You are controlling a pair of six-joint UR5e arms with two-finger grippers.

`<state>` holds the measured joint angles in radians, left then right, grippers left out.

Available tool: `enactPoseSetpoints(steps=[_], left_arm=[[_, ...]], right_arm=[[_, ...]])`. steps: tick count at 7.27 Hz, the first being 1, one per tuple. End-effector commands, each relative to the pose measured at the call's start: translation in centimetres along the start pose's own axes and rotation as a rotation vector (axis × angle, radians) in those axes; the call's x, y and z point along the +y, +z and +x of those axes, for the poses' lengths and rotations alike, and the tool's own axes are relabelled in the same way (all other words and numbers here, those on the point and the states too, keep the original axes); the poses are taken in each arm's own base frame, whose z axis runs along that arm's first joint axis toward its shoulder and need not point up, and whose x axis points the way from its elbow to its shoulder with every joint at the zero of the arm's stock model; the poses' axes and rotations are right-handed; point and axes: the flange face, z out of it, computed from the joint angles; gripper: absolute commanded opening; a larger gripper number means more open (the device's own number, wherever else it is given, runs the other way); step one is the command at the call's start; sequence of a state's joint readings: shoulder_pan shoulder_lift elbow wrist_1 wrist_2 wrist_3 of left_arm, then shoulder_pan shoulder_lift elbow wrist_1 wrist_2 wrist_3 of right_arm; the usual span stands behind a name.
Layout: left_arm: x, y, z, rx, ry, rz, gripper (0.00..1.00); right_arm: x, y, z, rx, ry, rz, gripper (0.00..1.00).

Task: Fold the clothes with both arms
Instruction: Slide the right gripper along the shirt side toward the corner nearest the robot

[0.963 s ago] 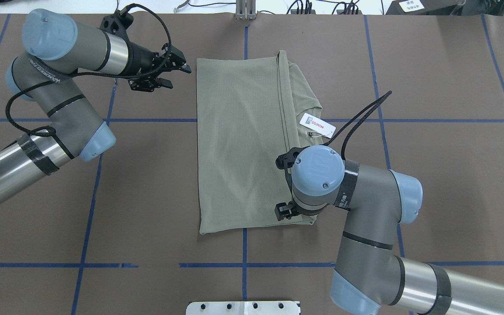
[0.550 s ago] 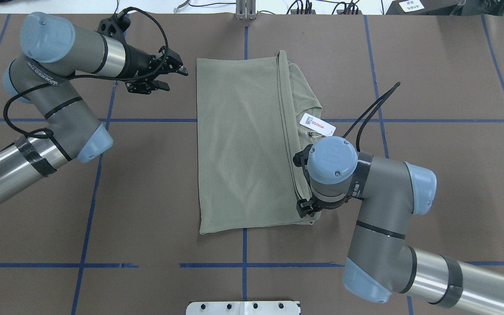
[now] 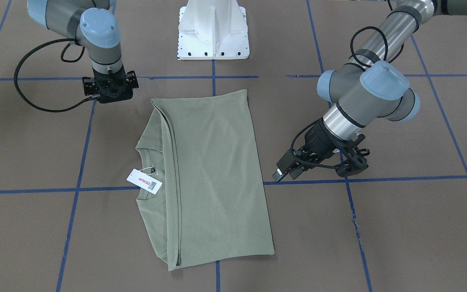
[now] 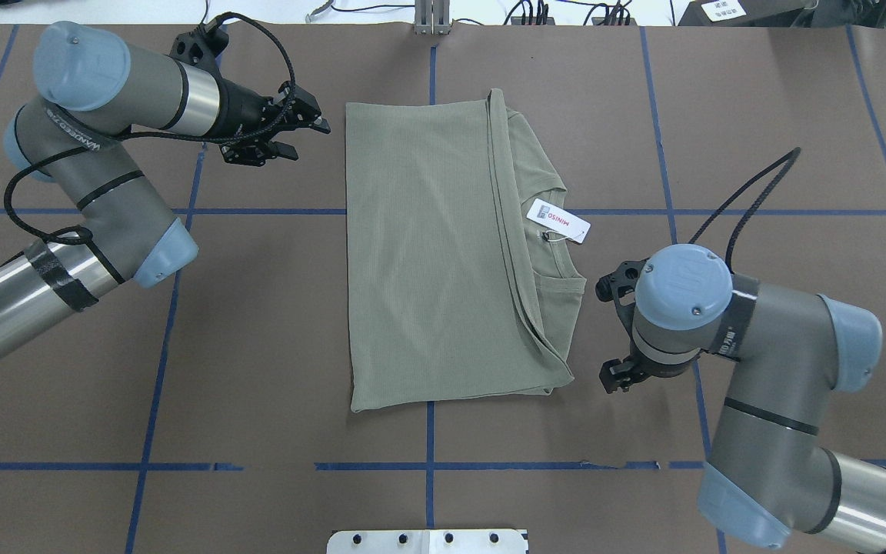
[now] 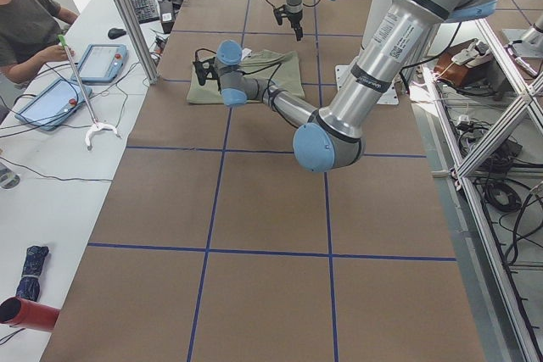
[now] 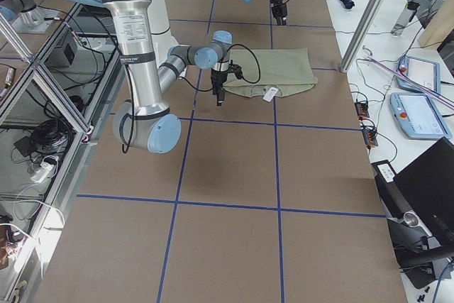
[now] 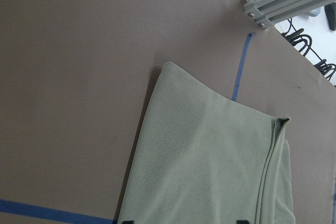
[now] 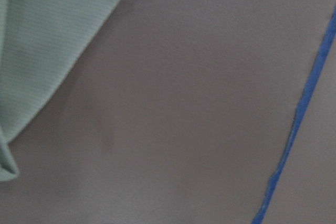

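Observation:
The olive-green shirt (image 4: 428, 254) lies folded flat in a long rectangle at the table's middle, and also shows in the front view (image 3: 209, 170). Its collar and white MINISO tag (image 4: 558, 220) stick out on its right side. My left gripper (image 4: 306, 137) is open and empty, just left of the shirt's far left corner. The left wrist view shows that corner (image 7: 210, 171). My right gripper (image 3: 110, 95) points straight down at bare table to the right of the shirt's near right corner. It looks open and holds nothing. In the overhead view it is hidden under its wrist (image 4: 681, 296).
The white pedestal base (image 3: 213, 30) stands at the robot's side of the table. Blue tape lines (image 4: 674, 211) cross the brown table cover. An aluminium post (image 4: 431, 19) stands at the far edge. An operator (image 5: 25, 14) sits beyond it with tablets.
My right arm has moved to the right, from above the shirt's near right edge to bare table beside it. The shirt stayed flat. The left gripper has hardly moved.

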<state>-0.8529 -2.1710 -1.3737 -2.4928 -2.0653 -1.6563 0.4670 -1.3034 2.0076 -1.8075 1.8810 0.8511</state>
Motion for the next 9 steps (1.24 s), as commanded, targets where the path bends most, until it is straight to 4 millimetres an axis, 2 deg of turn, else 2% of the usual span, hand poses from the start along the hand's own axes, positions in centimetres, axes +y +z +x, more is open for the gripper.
enactPoseSetpoints(steps=[1,2,3,5,6,7,8,9], left_arm=[[0.1,-0.1,0.1,0.003,0.001,0.0,0.71],[0.1,-0.1,0.0,0.002,0.0,0.0,0.71],[0.0,-0.1,-0.2,-0.001,-0.001,0.001,0.71],[0.0,0.0,-1.0,-0.011,-0.005,-0.006,0.71],[0.0,0.0,-1.3,-0.014,-0.006,-0.007,0.71],[0.0,0.0,-1.3,-0.014,-0.006,-0.006,0.71],[0.0,0.0,-1.3,-0.014,-0.006,-0.006,0.71],[0.0,0.0,-1.3,-0.014,-0.006,-0.006,0.71]], right_arm=[[-5.1,-2.1,-6.8,-0.051,0.029,0.048,1.0],[-7.0,-3.2,-9.5,-0.07,0.063,0.062,1.0],[-7.3,-3.0,-9.9,-0.095,0.062,0.08,0.99],[-7.9,-0.3,-10.6,-0.117,0.041,0.077,0.86],[-8.0,-0.3,-10.7,-0.131,0.039,0.077,0.8],[-7.6,-0.1,-10.5,-0.146,0.039,0.052,0.64],[-7.0,0.8,-9.1,-0.134,0.046,0.041,0.52],[-6.9,-0.1,-8.8,-0.148,0.044,0.047,0.14]])
